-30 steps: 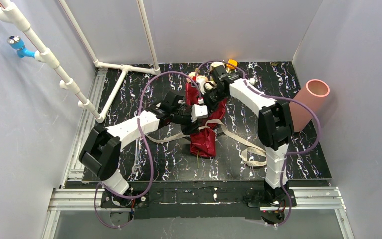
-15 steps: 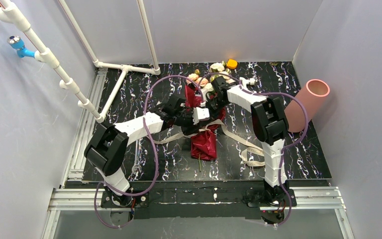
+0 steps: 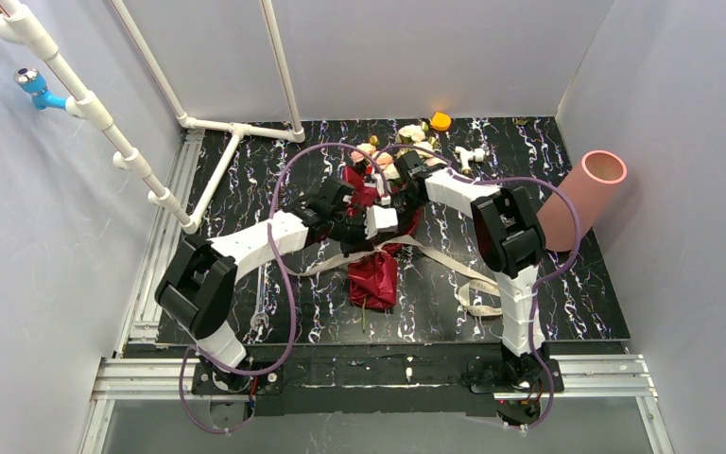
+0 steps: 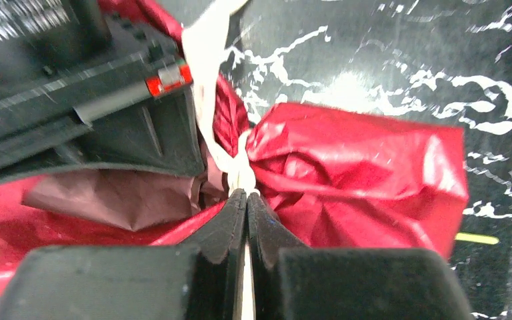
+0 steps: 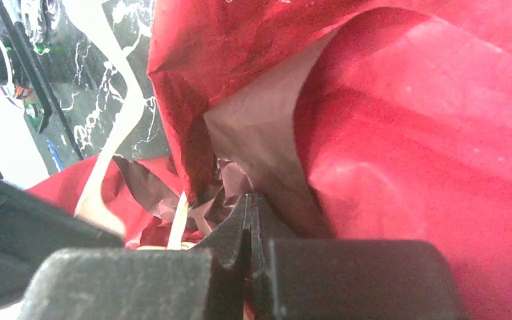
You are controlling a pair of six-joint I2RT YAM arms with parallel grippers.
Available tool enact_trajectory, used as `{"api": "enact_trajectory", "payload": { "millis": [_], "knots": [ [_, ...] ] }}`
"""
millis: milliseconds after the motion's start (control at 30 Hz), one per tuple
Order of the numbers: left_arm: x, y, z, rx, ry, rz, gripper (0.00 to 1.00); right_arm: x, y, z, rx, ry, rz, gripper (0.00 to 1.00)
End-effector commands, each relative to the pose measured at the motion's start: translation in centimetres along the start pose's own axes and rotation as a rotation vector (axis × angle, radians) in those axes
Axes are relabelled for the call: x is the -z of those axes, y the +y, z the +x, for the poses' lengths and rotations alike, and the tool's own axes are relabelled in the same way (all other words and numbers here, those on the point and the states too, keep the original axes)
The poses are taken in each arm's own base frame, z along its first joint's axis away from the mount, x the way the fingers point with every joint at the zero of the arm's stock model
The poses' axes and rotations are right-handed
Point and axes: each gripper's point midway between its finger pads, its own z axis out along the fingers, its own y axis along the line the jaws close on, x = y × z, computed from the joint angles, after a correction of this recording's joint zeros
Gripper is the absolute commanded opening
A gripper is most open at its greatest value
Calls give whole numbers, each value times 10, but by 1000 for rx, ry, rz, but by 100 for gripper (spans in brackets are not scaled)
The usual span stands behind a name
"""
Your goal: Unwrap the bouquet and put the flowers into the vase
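The bouquet (image 3: 374,270) lies mid-table, its dark red wrapping paper (image 4: 360,173) crinkled. The flowers (image 3: 385,157), cream and pink roses, stick out at its far end. A beige ribbon (image 3: 446,262) trails loose to the right, and its knot (image 4: 240,175) sits at the paper's waist. My left gripper (image 4: 247,195) is shut with a strip of ribbon between its fingers, right at the knot. My right gripper (image 5: 250,197) is shut on a fold of the wrapping paper (image 5: 400,153) near the knot. The salmon-pink vase (image 3: 579,201) leans at the right wall.
White pipes (image 3: 236,128) run along the left and back of the black marbled table (image 3: 246,189). A small orange object (image 3: 440,121) lies behind the flowers and a white pipe fitting (image 3: 470,154) to the right of them. A thin stem end (image 4: 477,238) pokes out of the paper's near end.
Both grippers have closed, the left on the ribbon at the knot, the right on the paper. The right arm came down and left to the bouquet, whose near end shifted slightly left.
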Motion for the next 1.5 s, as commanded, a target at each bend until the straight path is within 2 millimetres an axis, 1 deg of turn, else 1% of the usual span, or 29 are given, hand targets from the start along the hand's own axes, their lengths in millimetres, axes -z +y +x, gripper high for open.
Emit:
{"api": "enact_trajectory", "payload": {
  "millis": [0, 100, 167, 233, 333, 367, 400, 433, 467, 500, 533, 600, 667, 733, 833, 900, 1033, 1167, 1267, 1400, 1467],
  "knots": [
    [33, -13, -78, -64, -179, 20, 0, -17, -20, 23, -35, 62, 48, 1],
    [36, -21, -88, -63, -202, 35, 0, -18, -22, 22, -31, 63, 53, 1],
    [36, -28, -88, -72, -204, 49, 0, -19, -23, 22, -29, 61, 53, 1],
    [34, -38, -78, -97, -186, 77, 0, -20, -23, 22, -30, 62, 48, 1],
    [31, -59, -55, -149, -134, 150, 0, -19, -22, 21, -27, 58, 43, 1],
    [33, -65, -49, -169, -122, 173, 11, -19, -21, 21, -24, 56, 42, 1],
    [35, -69, -46, -183, -115, 185, 25, -18, -20, 21, -19, 54, 39, 1],
    [39, -69, -45, -186, -115, 178, 34, -18, -19, 21, -16, 54, 37, 1],
    [43, -67, -49, -176, -127, 162, 38, -17, -19, 21, -11, 52, 35, 1],
    [47, -62, -54, -158, -151, 140, 40, -17, -17, 21, -7, 51, 33, 1],
    [51, -56, -59, -130, -172, 121, 38, -16, -17, 21, -5, 49, 33, 1],
    [58, -37, -64, -48, -200, 78, 33, -15, -16, 22, 4, 46, 32, 1],
    [61, -17, -66, -23, -215, 33, 29, -15, -16, 23, 6, 45, 33, 1],
    [57, -5, -62, -50, -212, -6, 25, -15, -15, 24, 3, 46, 31, 1],
    [46, 3, -54, -98, -191, -13, 20, -15, -15, 23, 3, 43, 30, 1],
    [34, 9, -47, -104, -163, -7, 18, -15, -14, 23, 3, 42, 28, 1],
    [16, 11, -33, -159, -129, 17, 17, -15, -14, 22, 4, 37, 24, 1],
    [0, 9, -16, -177, -85, 37, 26, -15, -14, 23, 6, 38, 24, 1],
    [-9, 9, -10, -182, -73, 46, 30, -15, -14, 23, 6, 39, 24, 1],
    [-15, 2, -5, -196, -62, 71, 41, -16, -15, 24, 6, 44, 23, 1],
    [-19, -1, 2, -192, -43, 86, 41, -17, -16, 24, 6, 45, 24, 1]
  ]
}}
